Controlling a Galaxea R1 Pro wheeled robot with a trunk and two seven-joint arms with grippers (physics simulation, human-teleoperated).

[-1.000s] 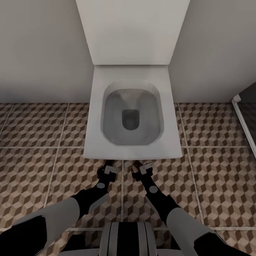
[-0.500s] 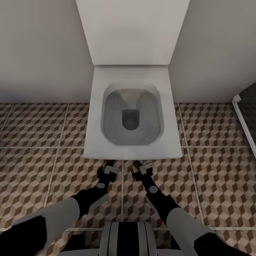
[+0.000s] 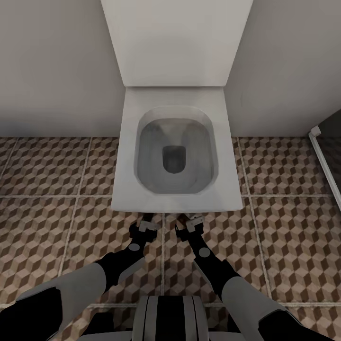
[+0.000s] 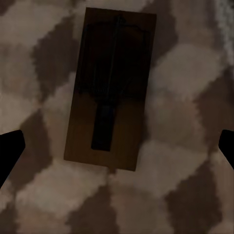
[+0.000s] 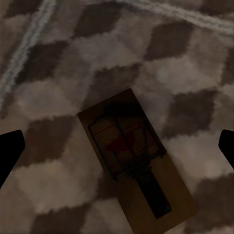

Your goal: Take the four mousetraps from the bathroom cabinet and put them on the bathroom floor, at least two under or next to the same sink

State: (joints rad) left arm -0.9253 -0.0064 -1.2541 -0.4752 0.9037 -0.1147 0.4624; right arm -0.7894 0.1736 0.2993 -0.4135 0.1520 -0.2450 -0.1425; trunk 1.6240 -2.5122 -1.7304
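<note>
Mousetraps lie flat on the bathroom floor point(image 3: 47, 227), one below each wrist camera. Below the left gripper point(image 3: 143, 226), whose fingers are spread wide and empty, a brown mousetrap point(image 4: 112, 87) rests on the cube-patterned tiles. Just ahead stands a white toilet point(image 3: 176, 151). Below the right gripper point(image 3: 191, 222), also open and empty, lies a second mousetrap point(image 5: 139, 165).
</note>
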